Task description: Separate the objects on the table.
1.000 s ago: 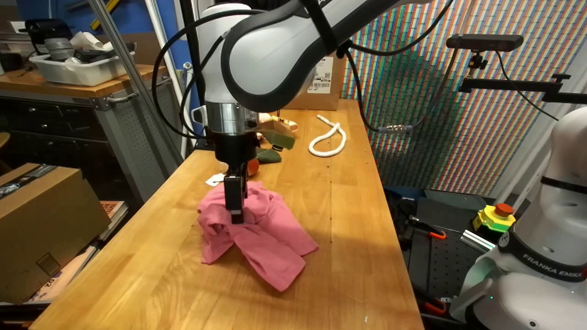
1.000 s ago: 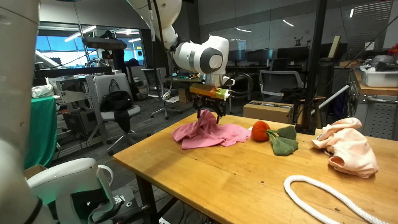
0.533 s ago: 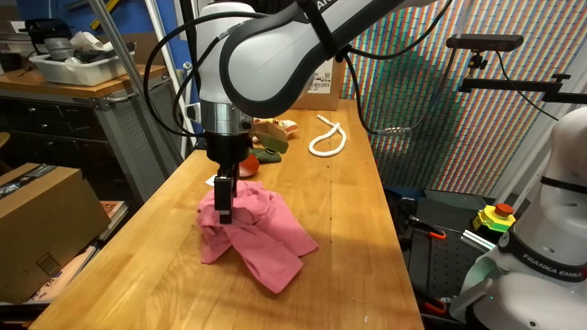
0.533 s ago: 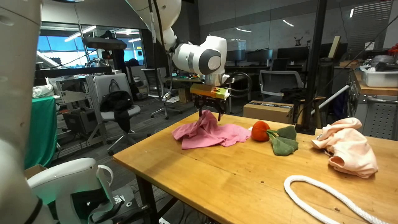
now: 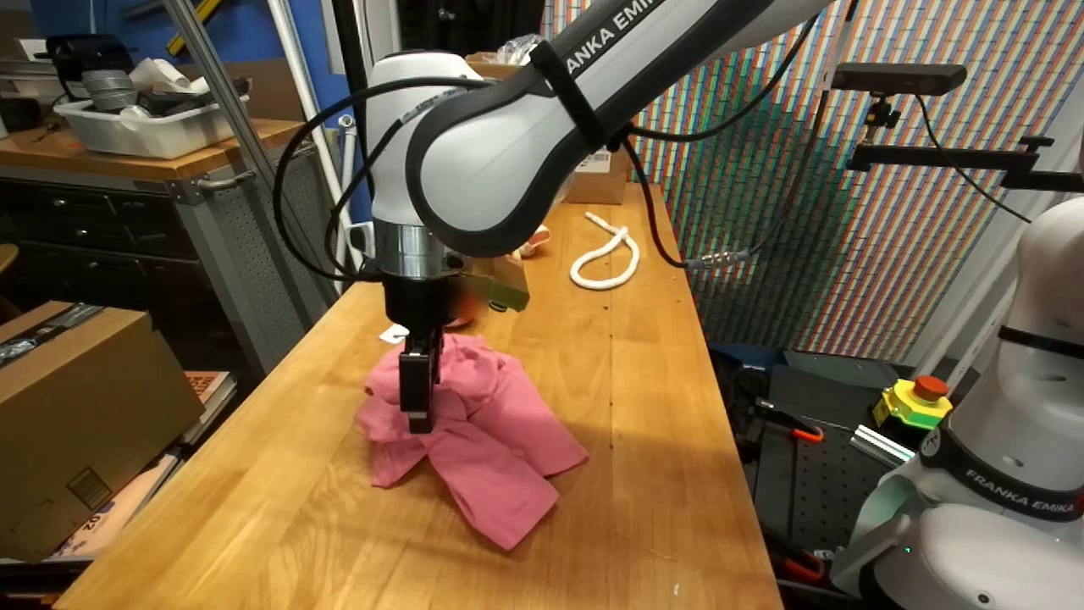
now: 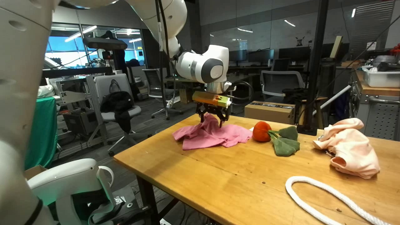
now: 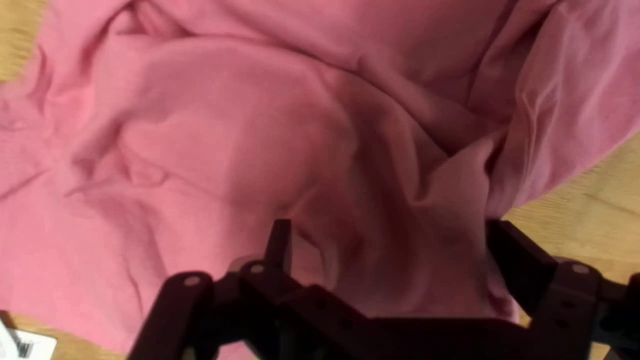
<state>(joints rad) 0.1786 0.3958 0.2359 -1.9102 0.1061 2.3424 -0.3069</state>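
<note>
A rumpled pink-red cloth [image 5: 500, 449] lies near one end of the wood-topped table [image 6: 200, 175]. My gripper [image 6: 212, 122] points down over it, jaws wide apart around a raised fold. In the wrist view the gripper [image 7: 391, 224] has cloth [image 7: 390, 200] between its fingers, not squeezed; the right finger [image 7: 520, 265] appears to touch or nearly touch the fold. A red-orange round item [image 6: 262, 131] with green fabric leaves [image 6: 286, 145] lies beside the cloth. Farther along is the peach-beige fabric [image 6: 356, 150]. A white cord [image 6: 312, 182] lies apart from it, curved in a loop.
A cardboard box [image 5: 600, 182] stands at the table's far end. Another box [image 5: 93, 432] sits beside the table, lower down. A black post [image 6: 315, 68] rises at the table's back edge. A white tag [image 7: 37, 345] lies by the cloth.
My gripper has shifted a little sideways over the cloth, then come down lower around the raised fold. The cloth's front corner has slid slightly. Jaws remain wide apart.
</note>
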